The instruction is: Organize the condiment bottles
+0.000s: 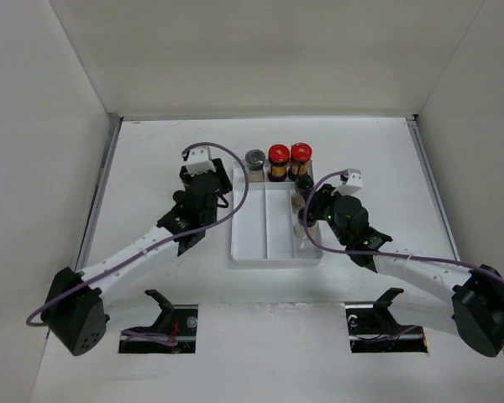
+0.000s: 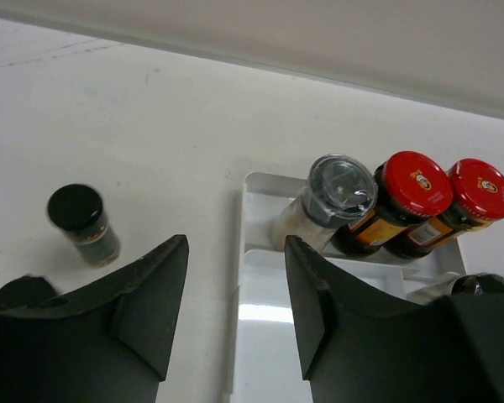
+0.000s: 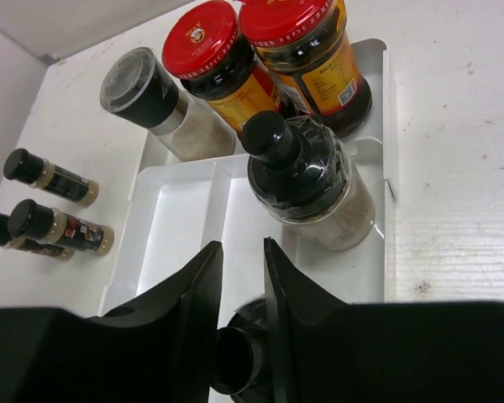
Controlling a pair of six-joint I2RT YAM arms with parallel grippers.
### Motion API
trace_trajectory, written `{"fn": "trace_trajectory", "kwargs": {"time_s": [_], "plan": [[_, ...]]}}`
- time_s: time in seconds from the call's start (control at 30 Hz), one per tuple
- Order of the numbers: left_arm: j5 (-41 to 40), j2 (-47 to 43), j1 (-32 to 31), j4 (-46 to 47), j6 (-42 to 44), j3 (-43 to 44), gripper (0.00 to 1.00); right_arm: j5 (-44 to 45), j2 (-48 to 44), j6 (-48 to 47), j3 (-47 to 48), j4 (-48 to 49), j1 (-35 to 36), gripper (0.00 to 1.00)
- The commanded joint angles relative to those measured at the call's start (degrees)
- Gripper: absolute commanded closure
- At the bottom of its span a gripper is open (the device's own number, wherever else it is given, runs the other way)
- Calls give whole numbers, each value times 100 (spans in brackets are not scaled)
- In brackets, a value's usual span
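Note:
A white divided tray (image 1: 273, 261) holds a grey-lidded jar (image 1: 254, 159) and two red-lidded amber jars (image 1: 278, 156) (image 1: 301, 153) along its far end. In the right wrist view a wide black-capped bottle of beige contents (image 3: 307, 180) stands in the tray's right compartment. My right gripper (image 3: 242, 243) is just nearer, shut on the black knob of another black-capped bottle (image 3: 235, 361). My left gripper (image 2: 235, 243) hangs open over the tray's left rim (image 2: 237, 277) with nothing between its fingers. Slim black-capped bottles (image 3: 50, 178) (image 3: 59, 228) stand on the table left of the tray.
One slim bottle (image 2: 82, 222) stands on the table left of my left gripper, and another black cap (image 2: 21, 294) shows at its left finger. White walls enclose the table on three sides. The tray's left and middle compartments (image 3: 172, 218) hold nothing in their near part.

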Motion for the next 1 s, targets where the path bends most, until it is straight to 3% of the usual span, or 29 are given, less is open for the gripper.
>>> {"fn": "trace_trajectory", "kwargs": {"time_s": [0.0, 0.07, 0.13, 0.27, 0.43, 0.97], "plan": [[-183, -611, 123, -1005, -579, -337, 53, -25, -228, 7, -3, 325, 21, 68], [-174, -858, 158, -1384, -676, -530, 47, 1, -316, 25, -39, 343, 21, 65], [-148, -973, 219, -1508, -720, -732, 40, 28, -395, 25, -74, 343, 13, 54], [124, -649, 500, -1421, -694, -882, 34, -7, -404, 25, -74, 343, -14, 42], [520, -201, 659, -789, -536, -927, 34, -16, -308, -10, -48, 343, 4, 37], [564, 679, 993, 135, -158, -672, 38, -174, -26, -63, 84, 343, 21, 35]]}}
